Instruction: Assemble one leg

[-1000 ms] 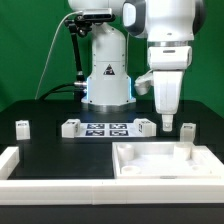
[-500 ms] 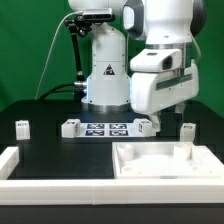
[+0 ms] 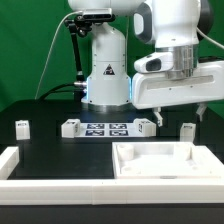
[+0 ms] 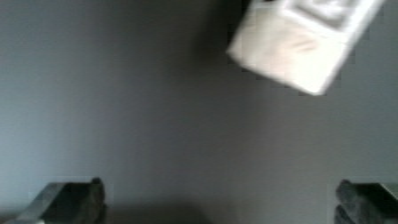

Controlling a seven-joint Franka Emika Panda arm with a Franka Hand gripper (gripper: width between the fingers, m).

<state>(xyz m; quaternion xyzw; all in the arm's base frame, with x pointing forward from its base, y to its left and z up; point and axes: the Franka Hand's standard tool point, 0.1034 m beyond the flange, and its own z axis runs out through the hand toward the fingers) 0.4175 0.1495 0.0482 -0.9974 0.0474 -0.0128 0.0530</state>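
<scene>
Several small white legs with marker tags stand on the black table: one [image 3: 186, 132] at the exterior view's right, one [image 3: 143, 126] and one [image 3: 70, 127] at the ends of the marker board [image 3: 107, 128], and one [image 3: 21, 127] at the far left. My gripper [image 3: 182, 112] hangs open and empty above the table, between the two right-hand legs and higher than them. In the wrist view the gripper [image 4: 221, 205] shows two dark fingertips [image 4: 71, 200] wide apart with only table between them. A blurred white leg [image 4: 294, 40] lies away from them; I cannot tell which leg it is.
The large white panel with raised rims [image 3: 128, 170] lies in front, at the exterior view's right. A white L-shaped rim [image 3: 18, 162] runs along the front left. The robot's base [image 3: 105, 70] stands behind the marker board.
The hand has turned about its axis, sunk a little and shifted toward the exterior view's right. Both fingers now show spread apart. The legs and panel have not moved.
</scene>
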